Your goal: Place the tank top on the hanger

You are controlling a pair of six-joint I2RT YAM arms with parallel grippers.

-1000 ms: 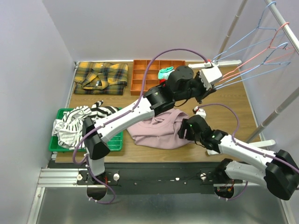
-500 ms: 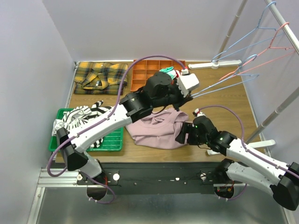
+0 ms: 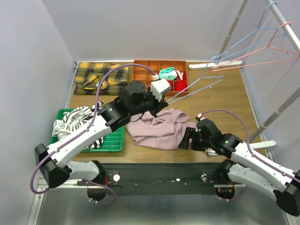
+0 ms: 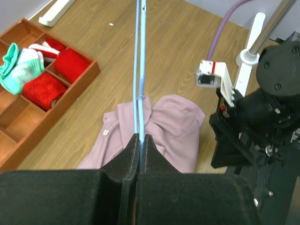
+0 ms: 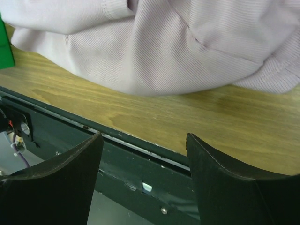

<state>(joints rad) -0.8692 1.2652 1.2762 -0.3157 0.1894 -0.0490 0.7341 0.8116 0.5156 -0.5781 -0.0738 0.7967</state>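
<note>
The mauve-pink tank top [image 3: 157, 129] lies crumpled on the wooden table near its front edge. My left gripper [image 3: 162, 99] is shut on a light-blue wire hanger [image 3: 192, 90] and holds it well above the top's far edge. The hanger's hook points towards the rack at the right. In the left wrist view the jaws [image 4: 140, 137] pinch the two blue wires of the hanger [image 4: 140, 70] over the tank top [image 4: 176, 122]. My right gripper [image 3: 187, 138] is open at the top's near right edge. In the right wrist view the right gripper [image 5: 144, 137] is empty, with the tank top [image 5: 164, 42] just beyond the fingertips.
An orange-brown divider tray [image 3: 143, 70] with socks stands at the back. A yellow plaid cloth [image 3: 101, 77] lies back left. A green basket [image 3: 115, 138] holds a striped garment [image 3: 75, 122]. A rack [image 3: 281, 108] at the right carries a pink hanger [image 3: 262, 49] and a blue one.
My left arm has drawn the blue hanger off the rack, left and down, to the tank top. My right gripper has shifted slightly towards the table's near edge.
</note>
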